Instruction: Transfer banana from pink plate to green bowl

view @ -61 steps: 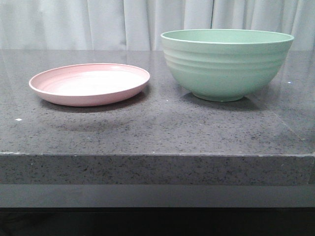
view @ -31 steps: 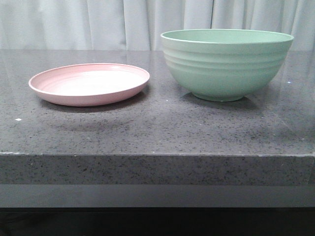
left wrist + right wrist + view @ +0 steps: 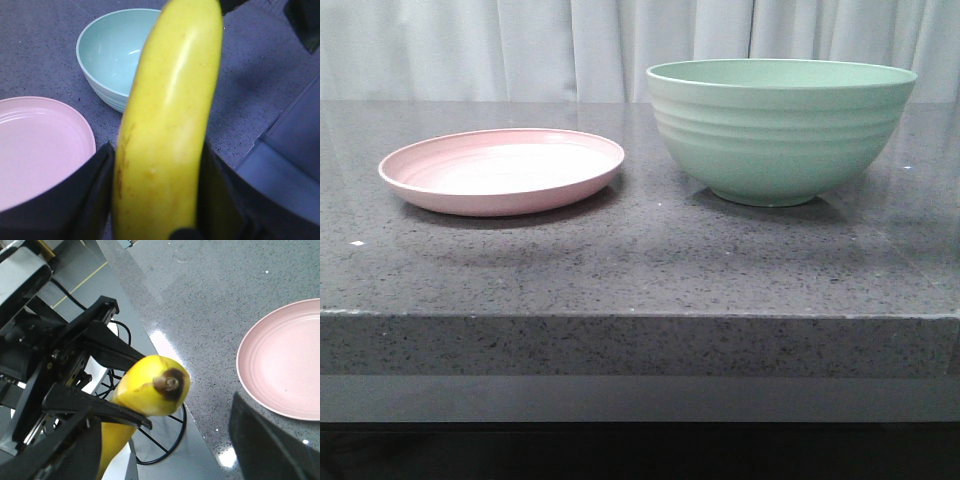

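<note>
Banana (image 3: 170, 125) clamped lengthwise between the two dark fingers (image 3: 95, 185) of the left gripper (image 3: 157, 165), yellow skin pressed against both pads, faint brown flecks low on the peel. Held up in the air, clear of both dishes, neither on the pink plate (image 3: 45, 145) nor in the green bowl (image 3: 115, 45). From the left wrist, plate and bowl down on the speckled grey table beyond the fruit, near each other but not touching, both bare inside. From the right wrist, the same banana (image 3: 150, 385) seen end-on, dark brownish stem tip (image 3: 167, 383) toward the lens, pinched in the black left gripper (image 3: 147, 390), off to one side of the pink plate (image 3: 285, 360) and well apart from it, close by the table's edge. Right gripper (image 3: 165, 460) spread wide, its dark fingers (image 3: 260, 445) at opposite corners of its own view, nothing held between them. From the front, only pink plate (image 3: 500, 205) on the left and taller ridged green bowl (image 3: 780, 130) on the right, standing on the dark stone table (image 3: 640, 270), pale curtain (image 3: 520, 50) behind; no arm or fruit in that view.
</note>
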Controlling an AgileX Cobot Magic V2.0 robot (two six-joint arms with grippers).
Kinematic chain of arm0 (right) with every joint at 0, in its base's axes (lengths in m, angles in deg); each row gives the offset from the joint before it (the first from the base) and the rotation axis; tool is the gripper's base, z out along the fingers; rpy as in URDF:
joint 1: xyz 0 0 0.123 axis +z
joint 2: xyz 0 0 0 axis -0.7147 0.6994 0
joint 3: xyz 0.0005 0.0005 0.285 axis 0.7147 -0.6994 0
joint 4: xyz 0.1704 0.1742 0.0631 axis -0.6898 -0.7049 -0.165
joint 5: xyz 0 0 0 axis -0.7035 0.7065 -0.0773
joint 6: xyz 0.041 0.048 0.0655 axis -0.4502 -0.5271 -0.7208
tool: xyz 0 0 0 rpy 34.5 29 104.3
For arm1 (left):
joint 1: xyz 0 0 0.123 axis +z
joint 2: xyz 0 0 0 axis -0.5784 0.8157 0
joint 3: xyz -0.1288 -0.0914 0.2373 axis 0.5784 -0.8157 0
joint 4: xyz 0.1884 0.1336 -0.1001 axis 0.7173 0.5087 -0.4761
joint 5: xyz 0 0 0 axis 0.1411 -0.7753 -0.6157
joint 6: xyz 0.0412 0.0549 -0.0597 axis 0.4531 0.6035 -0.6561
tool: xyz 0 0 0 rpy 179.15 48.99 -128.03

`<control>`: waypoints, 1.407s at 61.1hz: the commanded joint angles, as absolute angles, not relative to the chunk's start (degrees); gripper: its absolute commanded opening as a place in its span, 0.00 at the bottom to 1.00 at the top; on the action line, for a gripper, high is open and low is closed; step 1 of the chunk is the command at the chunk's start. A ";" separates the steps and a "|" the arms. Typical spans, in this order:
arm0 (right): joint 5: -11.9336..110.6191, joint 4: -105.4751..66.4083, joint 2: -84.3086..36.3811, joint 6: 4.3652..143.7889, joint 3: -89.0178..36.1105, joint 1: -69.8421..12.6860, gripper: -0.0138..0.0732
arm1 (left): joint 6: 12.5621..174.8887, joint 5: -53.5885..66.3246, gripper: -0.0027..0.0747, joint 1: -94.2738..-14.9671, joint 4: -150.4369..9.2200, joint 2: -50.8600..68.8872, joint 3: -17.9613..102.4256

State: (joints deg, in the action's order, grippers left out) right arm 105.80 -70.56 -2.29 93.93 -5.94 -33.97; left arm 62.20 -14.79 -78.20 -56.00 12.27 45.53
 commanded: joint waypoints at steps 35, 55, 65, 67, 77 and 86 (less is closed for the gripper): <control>99.28 -76.71 -1.38 93.76 -4.02 -28.16 0.79 | 62.20 -9.87 0.30 -78.67 -57.16 10.95 47.21; 97.85 -78.00 1.39 93.82 -4.02 -24.15 0.79 | 62.20 -9.85 0.30 -78.67 -57.16 10.95 47.21; 97.85 -80.13 1.39 93.97 -4.02 -24.15 0.79 | 62.20 -9.85 0.30 -78.67 -57.16 10.95 47.21; 97.91 -80.13 1.39 93.97 -4.02 -24.15 0.79 | 62.20 -9.85 0.30 -78.67 -57.16 10.95 47.21; 98.85 -79.99 1.43 94.04 -4.02 -24.15 0.73 | 62.20 -9.85 0.30 -78.67 -57.16 10.95 47.21; 99.54 -79.69 1.43 94.72 -4.02 -24.15 0.54 | 62.20 -9.85 0.30 -78.67 -57.16 10.95 47.21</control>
